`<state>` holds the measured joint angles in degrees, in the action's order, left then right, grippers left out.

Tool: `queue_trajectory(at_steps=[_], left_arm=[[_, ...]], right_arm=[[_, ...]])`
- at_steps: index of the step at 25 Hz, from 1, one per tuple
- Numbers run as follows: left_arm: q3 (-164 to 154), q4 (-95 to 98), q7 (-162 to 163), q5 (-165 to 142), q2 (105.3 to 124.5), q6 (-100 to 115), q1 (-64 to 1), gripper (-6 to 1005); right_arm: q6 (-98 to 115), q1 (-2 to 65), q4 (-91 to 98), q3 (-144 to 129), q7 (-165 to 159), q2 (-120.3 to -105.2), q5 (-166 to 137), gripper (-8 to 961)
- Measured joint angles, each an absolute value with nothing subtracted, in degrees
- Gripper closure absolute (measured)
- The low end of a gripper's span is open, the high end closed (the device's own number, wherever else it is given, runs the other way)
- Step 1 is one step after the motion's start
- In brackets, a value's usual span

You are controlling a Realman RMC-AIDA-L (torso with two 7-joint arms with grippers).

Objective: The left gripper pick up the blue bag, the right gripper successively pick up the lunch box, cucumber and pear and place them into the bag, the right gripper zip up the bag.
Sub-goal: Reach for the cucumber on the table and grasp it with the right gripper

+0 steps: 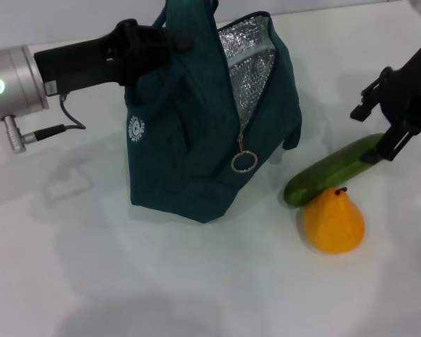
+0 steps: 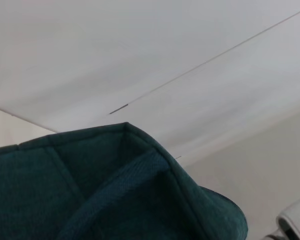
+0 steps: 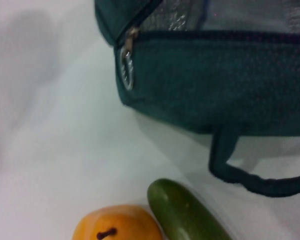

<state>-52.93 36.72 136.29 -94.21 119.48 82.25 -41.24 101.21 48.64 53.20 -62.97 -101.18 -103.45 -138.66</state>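
On your left in the head view, the left gripper [image 1: 151, 43] reaches in from the side at the top of the blue bag [image 1: 189, 140] and grips its handle, fingers closed on the strap, so the bag stands upright on the white table [image 1: 161, 281]. The left wrist view shows the bag's teal fabric and a handle strap [image 2: 115, 187] close up, with none of that arm's own fingers in sight.

The bag's zip is open: the silver lining [image 1: 247, 53] shows through the gap, and the zipper pull ring [image 1: 243, 161] hangs at the lower end of the opening. A second strap loop [image 3: 250, 175] droops from the bag toward the table in the right wrist view.

Right of the bag, the cucumber [image 1: 333, 170] lies on the table at a slant, its near end just beside the bag's foot. The pear [image 1: 334, 221] sits in front of it, touching it, stem up.

At the far right, the right gripper [image 1: 387, 151] is down at the cucumber's outer end; its fingers are open, not closed on it.
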Motion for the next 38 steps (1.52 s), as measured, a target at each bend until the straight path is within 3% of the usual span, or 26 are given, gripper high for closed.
queue_trajectory(at_steps=[13, 38], left_arm=[[-52.7, 36.7, 136.3, -94.0, 119.44, 82.1, -40.6, 947], [-52.7, 36.7, 136.1, -94.0, 119.08, 82.5, -39.0, 946]], right_arm=[[97.5, 49.3, 52.4, -68.4, -98.8, -109.36, -147.5, 89], [93.4, 50.2, 52.6, -70.4, -100.7, -112.85, -153.3, 96]])
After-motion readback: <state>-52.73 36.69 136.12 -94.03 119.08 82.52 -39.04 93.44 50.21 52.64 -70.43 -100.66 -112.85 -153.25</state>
